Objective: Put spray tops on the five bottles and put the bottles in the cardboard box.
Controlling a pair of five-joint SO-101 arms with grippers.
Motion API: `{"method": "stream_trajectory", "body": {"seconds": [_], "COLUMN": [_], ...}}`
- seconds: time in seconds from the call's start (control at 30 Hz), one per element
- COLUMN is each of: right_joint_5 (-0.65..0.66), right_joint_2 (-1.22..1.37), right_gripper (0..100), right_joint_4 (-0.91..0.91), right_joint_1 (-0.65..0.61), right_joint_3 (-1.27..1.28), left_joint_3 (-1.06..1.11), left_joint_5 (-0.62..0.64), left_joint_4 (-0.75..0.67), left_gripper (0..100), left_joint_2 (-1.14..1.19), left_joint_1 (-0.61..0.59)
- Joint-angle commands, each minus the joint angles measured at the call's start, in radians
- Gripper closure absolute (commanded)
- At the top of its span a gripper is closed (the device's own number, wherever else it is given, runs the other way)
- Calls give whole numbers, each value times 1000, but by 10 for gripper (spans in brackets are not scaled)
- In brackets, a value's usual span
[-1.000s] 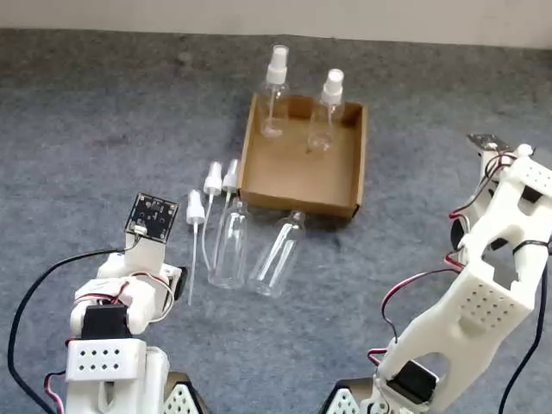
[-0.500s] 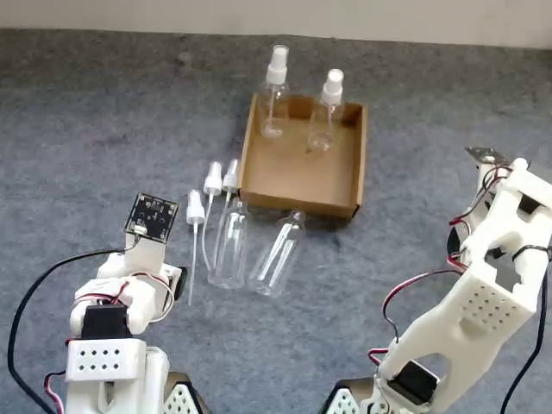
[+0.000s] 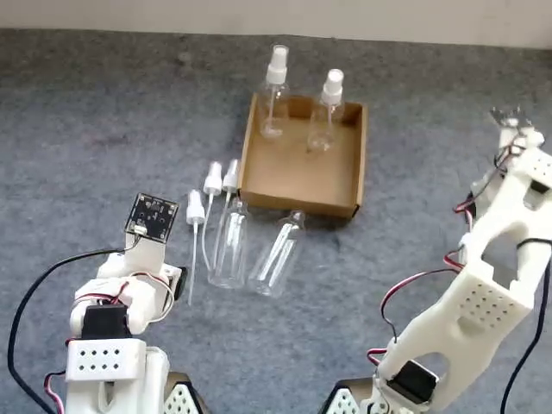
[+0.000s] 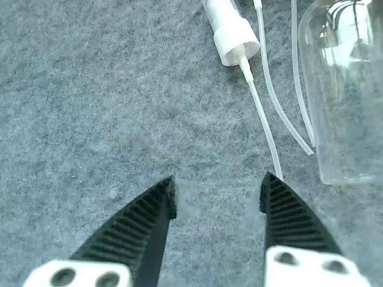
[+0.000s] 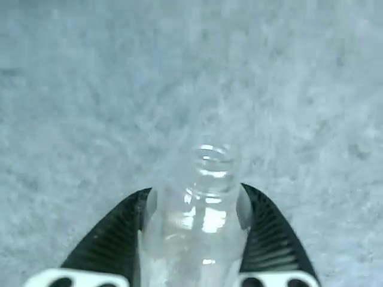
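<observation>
Bottles first: two capped bottles [image 3: 274, 103] stand upright in the cardboard box [image 3: 297, 185], over at its far side. Two bare bottles [image 3: 228, 246] lie on the grey bench [image 3: 103, 112] just in front of the box, necks pointing toward it. Three loose spray tops [image 3: 213, 179] lie right beside them with their thin tubes trailing. The left tool [image 4: 218, 182] hangs released low over the bench, jaws apart, and one top's tube ends close to one jaw. The right tool [image 5: 196, 194] is well off to the side of the box, clenched round a fifth bottle [image 5: 206, 179] with no top, its open neck poking out past the jaws.
</observation>
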Motion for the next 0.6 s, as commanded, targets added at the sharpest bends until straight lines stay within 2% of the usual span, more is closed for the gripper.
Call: {"method": "stream_trajectory", "body": {"seconds": [0.0,0.07,0.23,0.37,0.47,0.57], "right_joint_5": [-110,-157,-86,-49,-2,37], "right_joint_2": [-15,-15,-18,-15,-24,-24], "right_gripper": [943,943,943,943,943,943], "right_joint_4": [19,22,22,16,13,-19], "right_joint_1": [-36,-51,-76,-59,-53,-51], "right_joint_3": [-74,-74,-73,-62,10,76], "left_joint_3": [-15,-47,-226,-484,-699,-874], "left_joint_5": [-6,-6,-5,6,92,114], "left_joint_4": [-21,-17,6,72,115,123], "left_gripper": [819,819,819,819,819,819], "left_joint_2": [2,4,53,329,581,808], "left_joint_1": [-4,-10,-12,-4,-4,18]}}
